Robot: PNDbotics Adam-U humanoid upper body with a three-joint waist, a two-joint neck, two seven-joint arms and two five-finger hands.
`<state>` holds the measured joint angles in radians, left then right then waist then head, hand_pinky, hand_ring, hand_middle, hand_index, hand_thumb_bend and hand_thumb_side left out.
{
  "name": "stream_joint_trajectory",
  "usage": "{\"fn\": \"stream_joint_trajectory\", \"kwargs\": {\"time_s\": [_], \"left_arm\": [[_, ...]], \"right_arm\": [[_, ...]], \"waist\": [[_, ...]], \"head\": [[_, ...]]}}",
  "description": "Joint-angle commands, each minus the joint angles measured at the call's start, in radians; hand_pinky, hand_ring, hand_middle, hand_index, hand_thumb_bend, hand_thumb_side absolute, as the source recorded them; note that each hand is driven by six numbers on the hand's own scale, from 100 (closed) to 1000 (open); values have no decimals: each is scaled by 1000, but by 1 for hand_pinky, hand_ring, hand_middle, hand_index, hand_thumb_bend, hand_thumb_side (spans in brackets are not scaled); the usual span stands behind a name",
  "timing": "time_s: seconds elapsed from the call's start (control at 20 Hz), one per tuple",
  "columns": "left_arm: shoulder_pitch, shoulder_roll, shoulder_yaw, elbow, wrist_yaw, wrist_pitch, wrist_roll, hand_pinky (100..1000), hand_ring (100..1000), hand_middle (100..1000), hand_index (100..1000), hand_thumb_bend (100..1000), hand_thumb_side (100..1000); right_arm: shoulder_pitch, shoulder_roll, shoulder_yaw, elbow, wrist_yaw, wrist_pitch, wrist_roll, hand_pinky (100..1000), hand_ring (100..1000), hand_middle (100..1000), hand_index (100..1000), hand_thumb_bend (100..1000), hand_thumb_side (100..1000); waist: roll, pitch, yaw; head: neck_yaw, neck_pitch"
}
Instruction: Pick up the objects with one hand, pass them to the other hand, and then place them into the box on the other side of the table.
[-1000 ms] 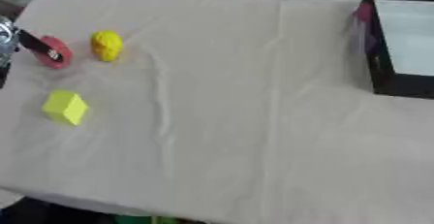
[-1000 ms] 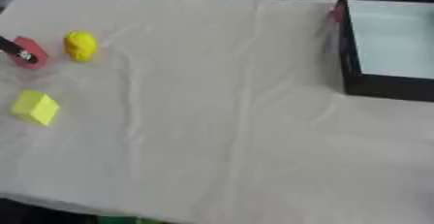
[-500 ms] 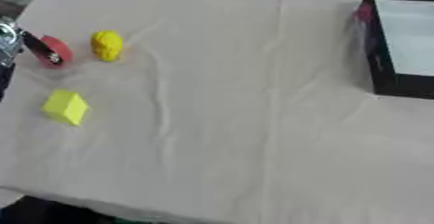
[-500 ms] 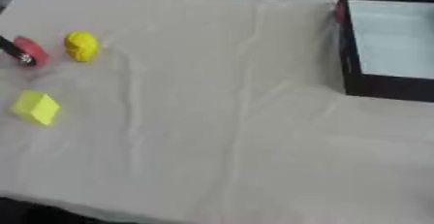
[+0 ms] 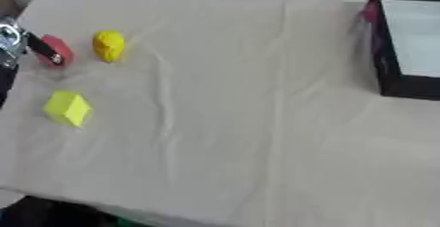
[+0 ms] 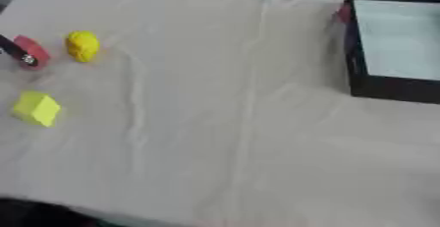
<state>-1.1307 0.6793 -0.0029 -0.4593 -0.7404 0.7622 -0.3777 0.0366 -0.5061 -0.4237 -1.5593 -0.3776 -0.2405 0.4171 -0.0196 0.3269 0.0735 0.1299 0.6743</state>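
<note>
On wrinkled beige cloth [image 5: 258,123], black box [image 6: 357,69] far right

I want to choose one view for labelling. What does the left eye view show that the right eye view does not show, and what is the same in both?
Only the left eye view shows more of the left hand: silver and black parts at the left edge. Only the right eye view shows more of the box interior. Both share the red object with a dark finger on it, the round yellow object, the yellow block and the cloth-covered table.
</note>
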Motion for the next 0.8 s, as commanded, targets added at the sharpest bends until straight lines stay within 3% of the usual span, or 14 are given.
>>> {"fn": "stream_joint_trajectory", "kwargs": {"time_s": [0.05,0.4,0.8], "left_arm": [[-10,25,-2,-1,-4,12,-5,957,869,737,604,434,100],[-8,34,-2,-28,-12,22,-4,940,841,715,557,331,100],[16,60,-19,-152,-27,27,28,924,826,707,537,354,100]], "right_arm": [[3,-23,-6,-4,4,-2,0,1000,1000,1000,989,100,571],[6,-27,-7,-5,0,-5,2,1000,1000,1000,989,100,565],[9,-36,-6,-6,-10,-6,6,1000,1000,1000,989,100,557]], "waist": [[0,-16,-1],[0,-21,2],[0,-30,4]], "head": [[4,-3],[5,-3],[3,3]]}}
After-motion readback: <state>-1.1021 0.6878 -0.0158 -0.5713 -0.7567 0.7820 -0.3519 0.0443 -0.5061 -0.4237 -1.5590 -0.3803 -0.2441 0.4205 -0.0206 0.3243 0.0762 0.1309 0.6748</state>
